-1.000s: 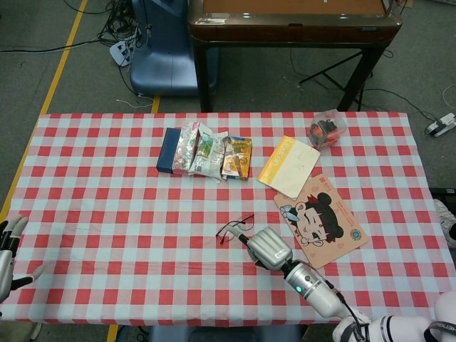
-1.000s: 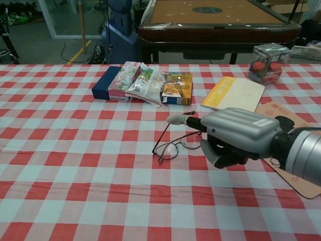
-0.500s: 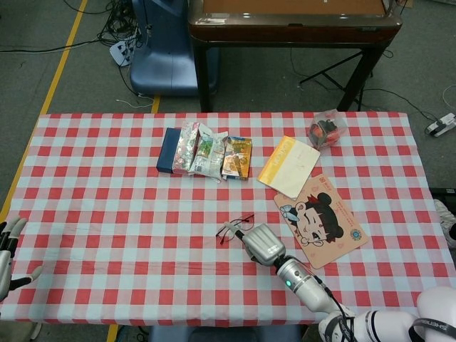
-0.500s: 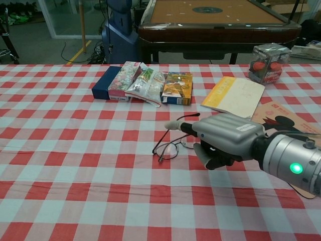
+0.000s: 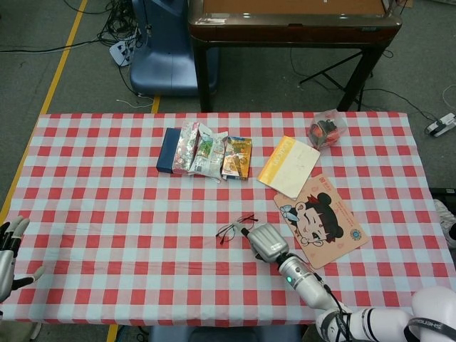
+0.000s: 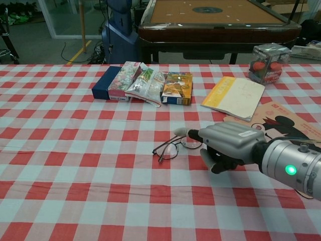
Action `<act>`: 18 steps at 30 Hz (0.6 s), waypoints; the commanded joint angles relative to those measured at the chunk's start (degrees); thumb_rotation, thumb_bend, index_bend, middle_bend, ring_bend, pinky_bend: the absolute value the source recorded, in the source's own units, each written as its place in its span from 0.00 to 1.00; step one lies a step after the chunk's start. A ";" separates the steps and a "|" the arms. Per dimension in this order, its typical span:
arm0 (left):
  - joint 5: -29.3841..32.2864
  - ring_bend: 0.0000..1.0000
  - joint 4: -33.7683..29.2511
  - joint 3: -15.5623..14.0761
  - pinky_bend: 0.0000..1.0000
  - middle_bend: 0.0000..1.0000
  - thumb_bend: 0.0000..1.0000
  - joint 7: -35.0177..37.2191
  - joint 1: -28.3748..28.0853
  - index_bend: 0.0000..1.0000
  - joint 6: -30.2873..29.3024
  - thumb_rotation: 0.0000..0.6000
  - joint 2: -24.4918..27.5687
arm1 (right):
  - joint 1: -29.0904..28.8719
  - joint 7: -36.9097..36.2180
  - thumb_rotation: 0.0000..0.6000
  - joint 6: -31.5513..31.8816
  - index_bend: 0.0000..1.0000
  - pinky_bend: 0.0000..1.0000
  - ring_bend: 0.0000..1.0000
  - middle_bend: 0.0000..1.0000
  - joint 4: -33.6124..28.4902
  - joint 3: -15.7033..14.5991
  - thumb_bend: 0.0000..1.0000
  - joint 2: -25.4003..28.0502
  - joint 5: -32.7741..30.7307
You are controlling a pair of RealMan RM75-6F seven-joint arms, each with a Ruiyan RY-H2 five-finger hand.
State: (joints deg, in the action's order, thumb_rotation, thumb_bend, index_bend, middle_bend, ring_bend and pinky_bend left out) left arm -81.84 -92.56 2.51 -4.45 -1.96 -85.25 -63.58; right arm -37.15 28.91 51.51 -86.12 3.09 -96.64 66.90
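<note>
Where the red-and-white checked cloth covers the bench [image 5: 107, 206], a pair of thin dark wire-framed glasses [image 5: 234, 229] [image 6: 171, 148] lies flat near the middle, its long axis running from lower left to upper right in the head view, lenses toward the left and one temple reaching up to the right. The right hand [image 5: 266, 242] [image 6: 228, 146] lies palm down just right of the frame, its fingers [image 6: 181, 132] stretched toward the nearer lens. The chest view shows a pale fingertip at the rim of the right lens and the other fingers curled under the palm; whether any of them pinches the wire cannot be told. The head view alone shows the left hand [image 5: 8, 251] at the bench's left edge, fingers spread and holding nothing, well apart from the glasses.
</note>
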 commanded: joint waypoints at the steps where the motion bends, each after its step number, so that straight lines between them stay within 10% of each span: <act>1: 0.01 0.00 -0.07 -0.04 0.00 0.00 0.16 0.08 -0.02 0.00 0.09 1.00 0.07 | -0.40 -0.57 1.00 -0.75 0.00 1.00 1.00 1.00 1.18 0.25 0.77 -0.77 -0.74; 18: 0.09 0.00 -0.16 -0.12 0.00 0.00 0.16 0.48 0.06 0.00 0.16 1.00 0.24 | 0.47 -4.43 1.00 2.67 0.00 1.00 1.00 1.00 0.40 0.32 0.77 0.13 2.21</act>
State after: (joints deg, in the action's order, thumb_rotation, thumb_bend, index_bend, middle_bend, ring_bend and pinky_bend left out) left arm -81.75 -92.73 2.40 -3.98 -1.90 -85.09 -63.33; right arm -37.35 25.22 52.44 -84.28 3.21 -97.60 67.71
